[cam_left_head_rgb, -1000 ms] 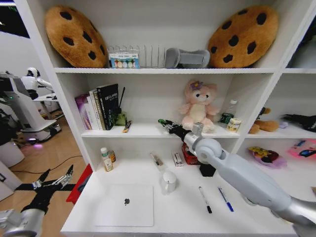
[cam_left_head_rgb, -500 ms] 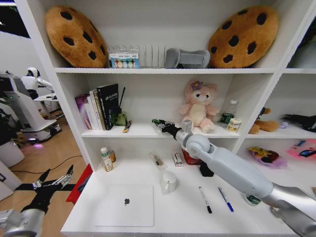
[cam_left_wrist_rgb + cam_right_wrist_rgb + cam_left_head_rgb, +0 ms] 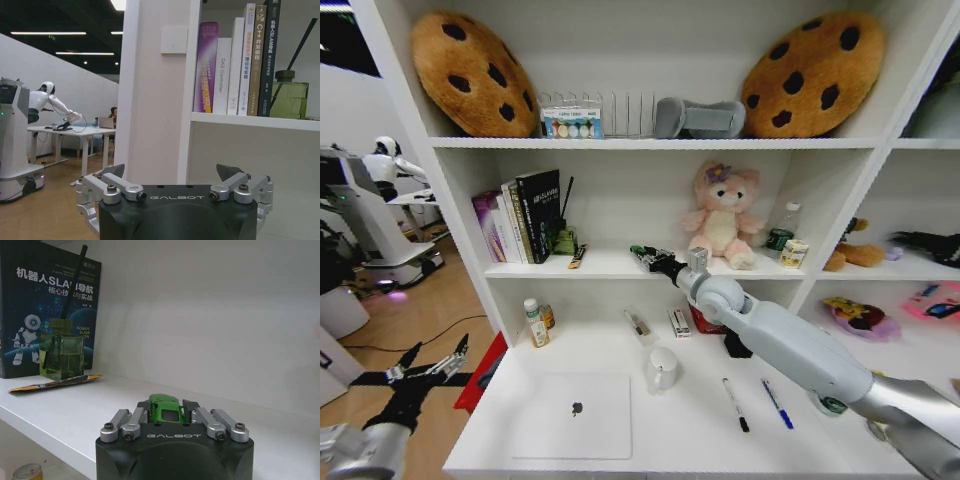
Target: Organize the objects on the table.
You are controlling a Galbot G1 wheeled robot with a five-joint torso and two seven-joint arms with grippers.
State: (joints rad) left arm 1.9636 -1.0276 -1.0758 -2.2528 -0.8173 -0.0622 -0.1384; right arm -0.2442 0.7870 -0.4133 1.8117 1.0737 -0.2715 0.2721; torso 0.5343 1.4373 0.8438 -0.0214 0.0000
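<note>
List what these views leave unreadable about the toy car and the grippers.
- Green toy car: the right gripper covers its lower half in the right wrist view, so shelf contact is hidden.
- Same car, head view: too small within the gripper.
- Left gripper: body blocks its finger bases.

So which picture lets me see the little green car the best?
The right wrist view. There the green toy car sits close up, clamped between the fingers of the right gripper over the white shelf. In the head view that gripper is small and the car can't be made out.
</note>
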